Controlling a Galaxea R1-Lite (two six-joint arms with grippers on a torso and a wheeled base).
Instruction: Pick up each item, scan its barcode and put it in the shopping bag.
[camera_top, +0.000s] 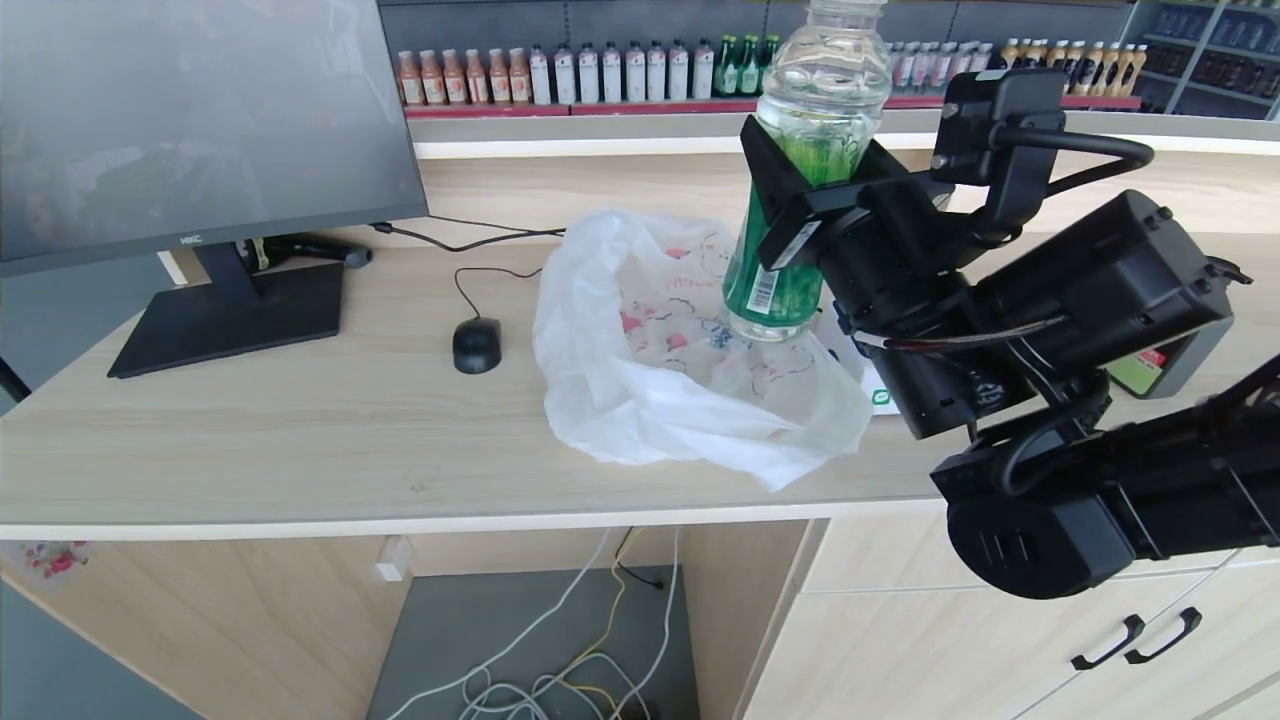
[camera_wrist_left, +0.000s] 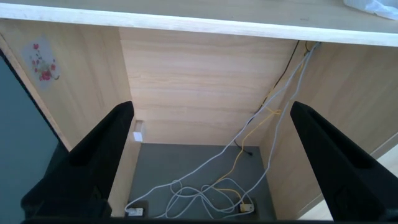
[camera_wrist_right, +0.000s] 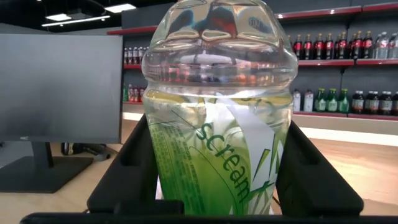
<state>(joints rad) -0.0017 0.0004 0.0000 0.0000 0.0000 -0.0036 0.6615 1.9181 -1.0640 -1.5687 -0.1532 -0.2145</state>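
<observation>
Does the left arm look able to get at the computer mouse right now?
Probably not directly: the left tool hangs open below the countertop, facing the cables underneath, while the computer mouse lies on top. It would need to rise.

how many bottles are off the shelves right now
1: the bottle is held upright in the right tool, over the bag on the counter. Others may be hidden behind the arm.

Bottle (camera_top: 825, 80) cap cut off at top edge; far-right object (camera_top: 1140, 372) mostly hidden, perhaps box.
</observation>
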